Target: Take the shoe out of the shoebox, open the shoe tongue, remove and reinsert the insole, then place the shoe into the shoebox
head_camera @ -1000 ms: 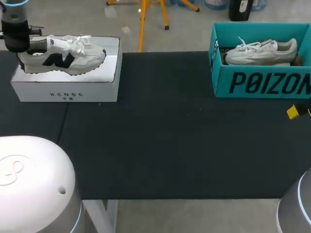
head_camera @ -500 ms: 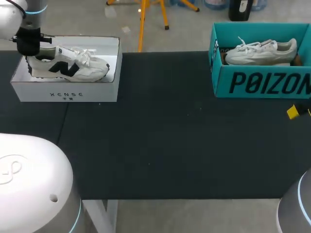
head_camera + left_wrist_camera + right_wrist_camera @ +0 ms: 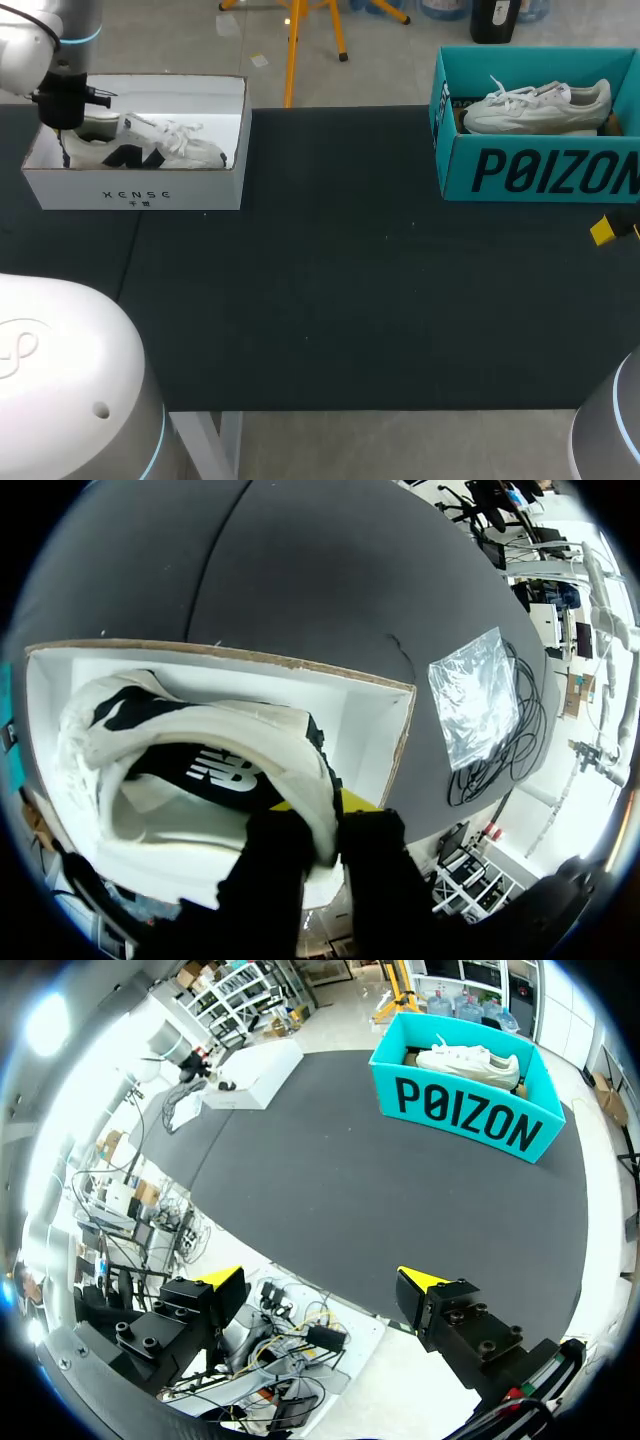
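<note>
A cream sneaker with black markings point(image 3: 150, 148) lies inside the white shoebox point(image 3: 140, 190) at the table's far left, its toe pointing right. My left gripper point(image 3: 62, 115) stands over its heel end. In the left wrist view the gripper point(image 3: 325, 825) is shut on the rear collar of the sneaker point(image 3: 200, 780), one finger inside and one outside, within the white shoebox point(image 3: 370, 710). My right gripper point(image 3: 610, 230) shows only a yellow tip at the right edge, and in its own view the right gripper point(image 3: 325, 1282) is open, holding nothing, off the table's near edge.
A teal shoebox point(image 3: 540, 170) holding a white sneaker point(image 3: 535, 105) stands at the far right, with the teal shoebox point(image 3: 465, 1110) also ahead in the right wrist view. A clear plastic bag point(image 3: 480, 695) lies on the black mat beside the white box.
My left arm has lowered the cream sneaker from above the white box's rim down into the box. The right arm has not moved.
</note>
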Available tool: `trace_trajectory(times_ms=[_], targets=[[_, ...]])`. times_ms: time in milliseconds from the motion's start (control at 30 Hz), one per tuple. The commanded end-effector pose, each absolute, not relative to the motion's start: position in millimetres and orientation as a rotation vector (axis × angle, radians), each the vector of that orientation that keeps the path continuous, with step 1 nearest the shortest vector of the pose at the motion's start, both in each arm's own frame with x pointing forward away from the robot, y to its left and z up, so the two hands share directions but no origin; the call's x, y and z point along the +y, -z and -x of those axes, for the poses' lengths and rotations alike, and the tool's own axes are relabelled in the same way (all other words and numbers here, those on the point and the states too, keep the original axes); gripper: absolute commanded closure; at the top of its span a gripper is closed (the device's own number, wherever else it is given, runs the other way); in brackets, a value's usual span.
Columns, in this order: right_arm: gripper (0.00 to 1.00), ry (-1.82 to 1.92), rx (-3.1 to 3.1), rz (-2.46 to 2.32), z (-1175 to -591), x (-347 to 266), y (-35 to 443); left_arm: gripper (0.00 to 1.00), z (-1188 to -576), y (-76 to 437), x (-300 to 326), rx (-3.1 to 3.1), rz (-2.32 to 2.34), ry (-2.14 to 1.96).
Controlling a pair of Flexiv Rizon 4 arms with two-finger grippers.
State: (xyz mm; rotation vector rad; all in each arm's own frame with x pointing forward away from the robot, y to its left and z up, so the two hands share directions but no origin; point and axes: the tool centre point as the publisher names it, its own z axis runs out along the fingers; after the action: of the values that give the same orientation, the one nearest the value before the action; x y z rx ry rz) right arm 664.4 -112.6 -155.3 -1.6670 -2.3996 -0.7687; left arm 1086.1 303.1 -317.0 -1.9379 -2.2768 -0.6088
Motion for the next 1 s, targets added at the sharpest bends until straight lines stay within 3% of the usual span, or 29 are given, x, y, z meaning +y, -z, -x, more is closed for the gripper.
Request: trace_trajectory(times_ms=[33,433,467,500,533,700,1000], targets=[[0.00,0.763,-2.399,1.668,-666.1,-111.7,155.7,1.00,-1084.0,327.0,305.8,-2.275,1.944,0.599],[0.00,0.763,-2.399,1.668,-666.1,-111.7,155.7,1.00,-1088.0,355.7,310.6,-2.225,1.902,0.621],[0.00,0.763,-2.399,1.668,-666.1,-111.7,155.7,0.84,-1088.0,357.8,310.8,-2.228,1.879,0.631],[0.00,0.763,-2.399,1.668,-666.1,-111.7,155.7,0.22,-1088.2,358.2,310.8,-2.231,1.888,0.619],[0.00,0.763,-2.399,1.668,-666.1,-111.7,155.7,0.00,-1087.9,358.2,310.9,-2.226,1.896,0.624],[0.00,0.763,-2.399,1.668,-666.1,-111.7,155.7,0.00,-1088.8,346.6,310.5,-2.295,1.851,0.641],[0.00,0.763,-2.399,1.668,-666.1,-111.7,155.7,0.00,-1075.6,281.5,277.9,-2.482,1.871,0.605]])
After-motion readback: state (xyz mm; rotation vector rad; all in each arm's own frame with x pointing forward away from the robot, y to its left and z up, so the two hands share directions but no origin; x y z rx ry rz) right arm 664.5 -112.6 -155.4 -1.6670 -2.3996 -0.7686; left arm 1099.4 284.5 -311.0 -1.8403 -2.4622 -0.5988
